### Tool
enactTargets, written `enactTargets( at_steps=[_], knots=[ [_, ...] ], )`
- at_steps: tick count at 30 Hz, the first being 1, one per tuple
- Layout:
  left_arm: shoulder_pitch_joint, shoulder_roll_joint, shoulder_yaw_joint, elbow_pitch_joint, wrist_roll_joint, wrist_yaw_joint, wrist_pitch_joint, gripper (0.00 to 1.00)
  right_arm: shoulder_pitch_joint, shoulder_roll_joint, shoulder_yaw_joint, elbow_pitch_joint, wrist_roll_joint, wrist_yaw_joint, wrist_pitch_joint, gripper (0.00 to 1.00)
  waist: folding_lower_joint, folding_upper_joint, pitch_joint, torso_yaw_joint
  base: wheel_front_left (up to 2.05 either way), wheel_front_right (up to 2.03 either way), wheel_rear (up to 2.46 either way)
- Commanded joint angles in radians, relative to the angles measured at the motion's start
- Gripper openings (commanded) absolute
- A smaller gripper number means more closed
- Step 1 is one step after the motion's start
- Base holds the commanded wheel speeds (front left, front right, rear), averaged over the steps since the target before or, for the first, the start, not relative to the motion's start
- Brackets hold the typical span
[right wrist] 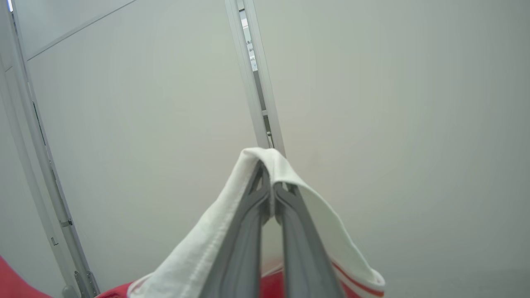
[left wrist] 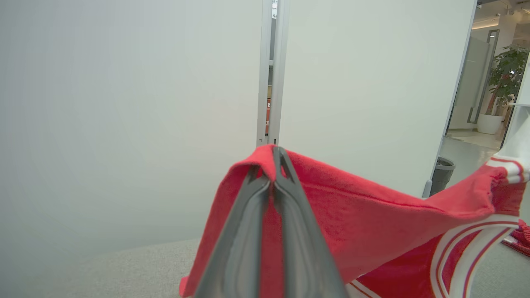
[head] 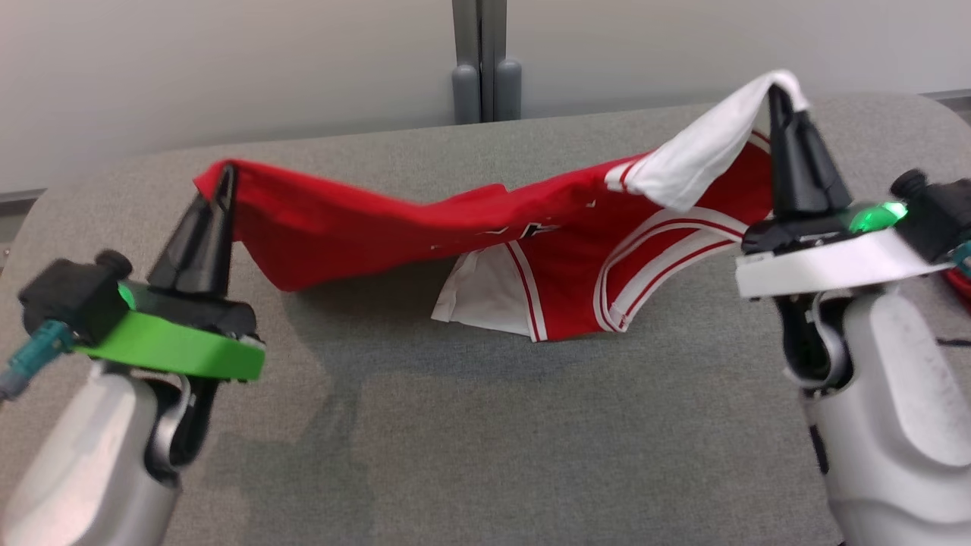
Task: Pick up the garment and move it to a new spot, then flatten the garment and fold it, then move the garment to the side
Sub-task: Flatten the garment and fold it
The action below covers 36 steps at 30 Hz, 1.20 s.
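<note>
The garment (head: 523, 235) is a red jersey with white panels and red-white striped trim, stretched between my two grippers above the grey table (head: 470, 425). My left gripper (head: 225, 176) is shut on its plain red corner at the left; the left wrist view has the red cloth (left wrist: 372, 223) draped over the closed fingertips (left wrist: 273, 165). Over on the right, my right gripper (head: 777, 95) is shut on a white edge, raised higher; that white cloth (right wrist: 290, 169) folds over its tips in the right wrist view. The garment's middle sags and its lower part touches the table.
Pale wall panels with a grey vertical post (head: 485, 61) stand just behind the table's far edge. A bit of another red cloth (head: 960, 284) lies at the table's right edge. Through a doorway in the left wrist view are a potted plant (left wrist: 503, 78) and a bin (left wrist: 442, 174).
</note>
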Motion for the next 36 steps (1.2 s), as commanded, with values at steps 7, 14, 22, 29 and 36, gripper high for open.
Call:
enactTargets(
  at_steps=[7, 14, 22, 29, 36],
  knots=[
    [-0.225, 0.157, -0.049, -0.027, -0.064, -0.003, 0.010, 0.00, -0.236, -0.110, -0.045, -0.133, -0.045, -0.001, 0.044, 0.00, 0.0000, 0.0000, -0.096, -0.053, 0.00, 0.00, 0.00],
    [-0.425, 0.217, -0.116, 0.035, -0.132, -0.002, 0.120, 0.00, -0.482, -0.189, -0.043, -0.082, -0.093, -0.001, 0.147, 0.00, 0.0000, 0.0000, -0.065, -0.060, 0.00, 0.00, 0.00],
    [-0.568, 0.223, -0.144, 0.176, -0.187, -0.001, 0.127, 0.00, -0.684, -0.194, -0.044, 0.092, -0.244, -0.002, 0.177, 0.00, 0.0000, 0.0000, 0.098, -0.065, 0.00, 0.00, 0.00],
    [-0.731, 0.227, -0.169, 0.301, -0.207, -0.001, 0.065, 0.00, -0.868, -0.125, -0.094, 0.226, -0.399, -0.002, 0.151, 0.00, 0.0000, 0.0000, 0.278, -0.073, 0.00, 0.00, 0.00],
    [-0.880, 0.206, -0.169, 0.392, -0.195, -0.001, 0.005, 0.00, -0.986, -0.054, -0.203, 0.309, -0.526, -0.002, 0.079, 0.00, 0.0000, 0.0000, 0.367, -0.077, 0.00, 0.00, 0.00]
  ],
)
